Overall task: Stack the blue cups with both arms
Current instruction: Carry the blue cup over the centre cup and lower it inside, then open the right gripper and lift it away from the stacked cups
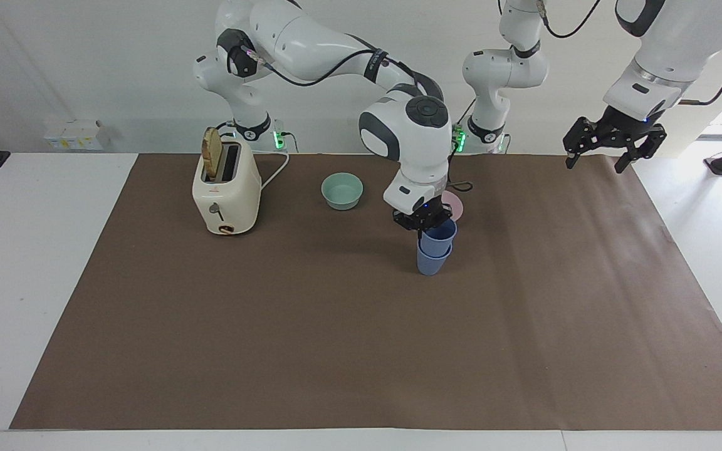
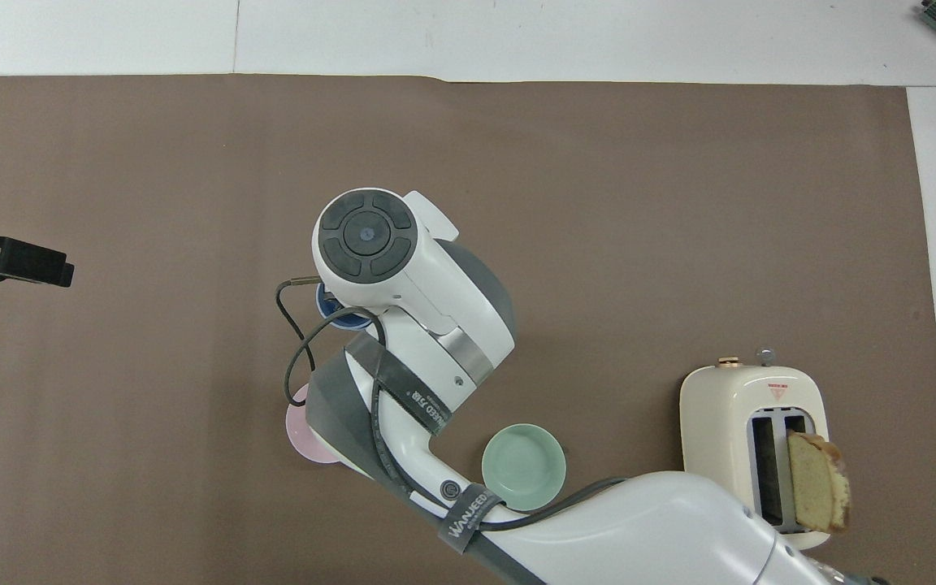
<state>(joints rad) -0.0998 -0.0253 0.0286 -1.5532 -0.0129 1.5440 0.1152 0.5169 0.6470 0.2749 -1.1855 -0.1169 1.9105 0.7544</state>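
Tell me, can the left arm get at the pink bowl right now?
Probably not cleanly: the right arm reaches over the pink bowl, its gripper on the blue cups beside it.

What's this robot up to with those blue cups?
The right gripper is shut on the rim of the upper blue cup, which sits partway inside the lower blue cup standing on the brown mat. The left gripper hangs open and waits over the mat at its own end. A pink bowl, a green bowl and a toaster stand nearer the robots.
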